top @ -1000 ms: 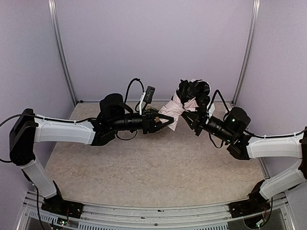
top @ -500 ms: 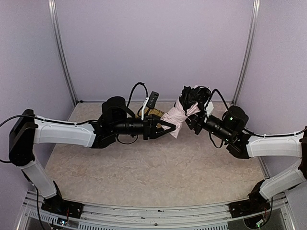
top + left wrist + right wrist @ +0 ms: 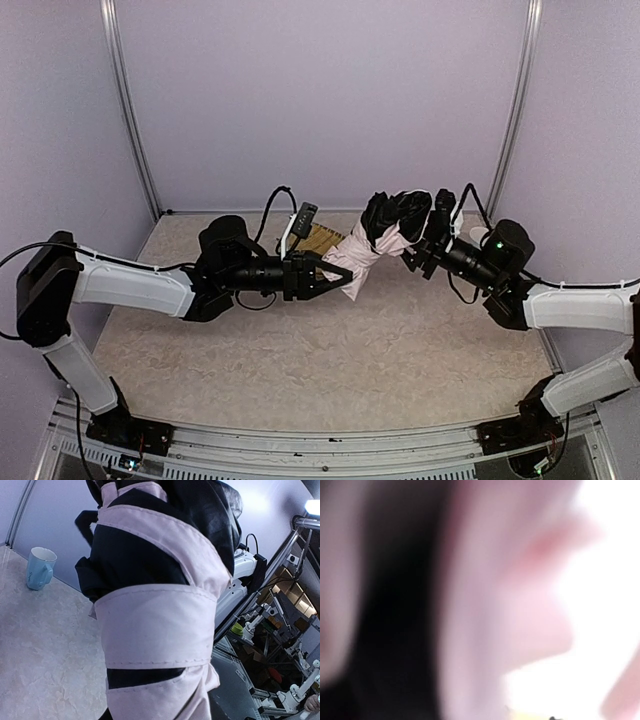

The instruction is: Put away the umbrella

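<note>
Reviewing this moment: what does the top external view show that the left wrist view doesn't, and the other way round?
Only top external: both arms, the left gripper at the lower end of the umbrella, the right gripper by its black upper folds, a woven tray behind. Only left wrist: a full view of the pale blue mug on the table. Both: the umbrella's pink-and-black fabric, bundled.

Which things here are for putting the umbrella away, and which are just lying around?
For the job:
umbrella
left hand, gripping it
right hand, at its dark end

Just lying around:
tray
mug
</note>
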`<state>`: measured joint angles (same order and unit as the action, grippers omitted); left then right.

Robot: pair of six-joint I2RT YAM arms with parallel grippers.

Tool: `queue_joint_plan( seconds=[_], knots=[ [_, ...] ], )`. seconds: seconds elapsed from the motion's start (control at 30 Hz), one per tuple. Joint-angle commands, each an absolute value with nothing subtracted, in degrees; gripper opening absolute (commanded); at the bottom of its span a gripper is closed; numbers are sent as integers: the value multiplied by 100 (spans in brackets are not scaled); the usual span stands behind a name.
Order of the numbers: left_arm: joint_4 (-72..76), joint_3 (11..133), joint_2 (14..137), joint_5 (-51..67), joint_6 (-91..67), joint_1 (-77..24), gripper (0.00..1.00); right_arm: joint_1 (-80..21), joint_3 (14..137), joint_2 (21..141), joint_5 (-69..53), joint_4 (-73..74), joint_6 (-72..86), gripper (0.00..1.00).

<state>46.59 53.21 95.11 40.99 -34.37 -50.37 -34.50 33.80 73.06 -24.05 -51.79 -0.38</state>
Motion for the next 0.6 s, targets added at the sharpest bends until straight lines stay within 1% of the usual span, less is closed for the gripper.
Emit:
queue_joint_plan(
  seconds=[0.0,0.1,0.2,0.3,0.33,0.4,0.57],
  knots=[
    [5180,5155,9166,4190,-3592,-4872,0,-3191,3149,6889,-2642,-5199,232,58],
    [4831,5095,9024,4101,-3375,-4773,0,-3025,2942,6657,-2573,-4905,172,58],
    [3802,5210,8815,3787,-2624,-4729,0,-2796,2753,6299,-2422,-4627,175,59],
    [2535,5372,8589,3142,-1619,-4769,0,-2523,2772,5942,-1947,-3960,238,62],
    [2239,5371,8508,2921,-1371,-4786,0,-2432,2867,5851,-1611,-3636,259,63],
    [1623,5421,8427,2375,-903,-4832,0,-2249,3044,5684,-1350,-2930,226,64],
    [-165,5864,8787,1126,383,-5147,0,-2094,3726,5604,-1346,-1496,-310,65]
  ],
)
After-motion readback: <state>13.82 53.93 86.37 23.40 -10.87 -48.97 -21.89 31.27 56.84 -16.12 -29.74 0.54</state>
